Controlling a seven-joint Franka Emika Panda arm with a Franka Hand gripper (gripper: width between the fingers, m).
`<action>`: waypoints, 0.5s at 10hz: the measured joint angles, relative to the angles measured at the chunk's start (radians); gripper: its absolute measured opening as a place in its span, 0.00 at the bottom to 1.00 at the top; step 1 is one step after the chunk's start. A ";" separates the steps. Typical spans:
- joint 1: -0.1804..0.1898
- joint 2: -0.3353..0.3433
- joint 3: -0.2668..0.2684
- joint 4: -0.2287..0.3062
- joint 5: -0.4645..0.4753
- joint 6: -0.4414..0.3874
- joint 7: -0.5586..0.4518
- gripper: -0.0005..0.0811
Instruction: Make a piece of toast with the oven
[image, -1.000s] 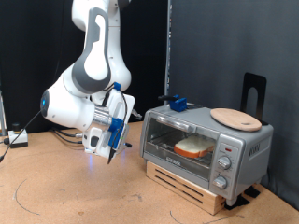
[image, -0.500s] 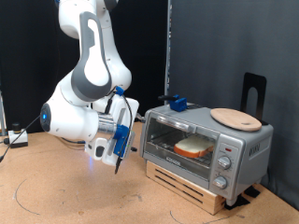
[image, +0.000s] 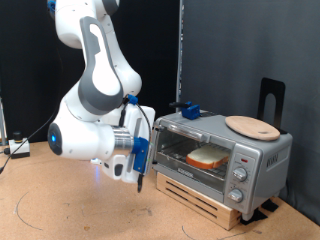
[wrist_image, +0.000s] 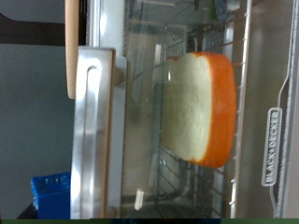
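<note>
The silver toaster oven (image: 262, 158) stands on a wooden slatted base at the exterior view's right, and its glass door looks shut. The slice of toast (image: 207, 157) lies on the wire rack inside, seen through the glass. The wrist view looks straight at the door: the toast (wrist_image: 201, 107) with its orange crust sits behind the glass, and the silver door handle (wrist_image: 93, 131) is beside it. My gripper (image: 141, 178) hangs just off the oven's left end, level with the door. Its fingers do not show in the wrist view.
A round tan wooden board (image: 251, 126) and a small blue object (image: 188, 110) lie on the oven's top. A black stand (image: 272, 98) rises behind the oven. The wooden slatted base (image: 196, 194) rests on a brown tabletop. Cables lie at the far left.
The arm has swung to the exterior view's right and lower, bringing the gripper close to the oven's left end. The oven and toast have not moved.
</note>
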 joint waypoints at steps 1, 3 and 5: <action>0.020 0.032 0.000 0.034 0.000 0.032 0.025 1.00; 0.031 0.056 -0.003 0.052 -0.001 0.047 0.041 1.00; 0.039 0.085 -0.002 0.083 -0.003 0.009 0.042 1.00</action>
